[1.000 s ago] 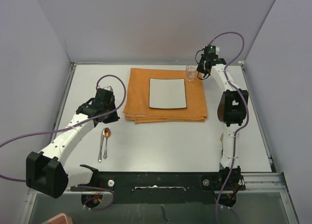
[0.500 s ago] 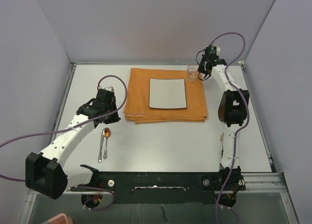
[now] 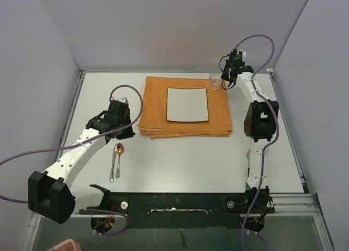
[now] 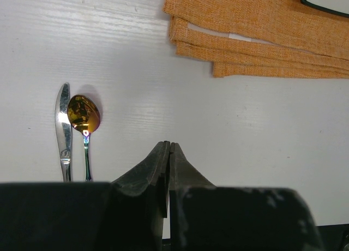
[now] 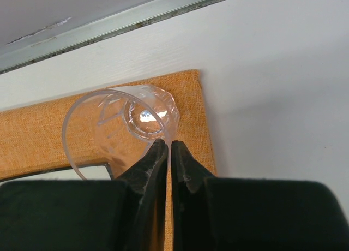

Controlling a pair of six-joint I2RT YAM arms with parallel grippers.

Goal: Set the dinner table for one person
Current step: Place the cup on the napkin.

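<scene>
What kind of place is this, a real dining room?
Probably a robot lab cell, not a home: left arm and right arm bolted to a rail by the white table, grey walls boxing it in, and a staged setting of cloth, plate and glass.

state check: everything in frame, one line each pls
cloth: folded, flat on the dinner table
plate: empty, lying on the cloth
glass: empty, upright on the cloth's far right corner
spoon: lying flat on the dinner table
knife: lying flat beside the spoon
left claw: shut, holding nothing
right claw: shut on the glass wall
</scene>
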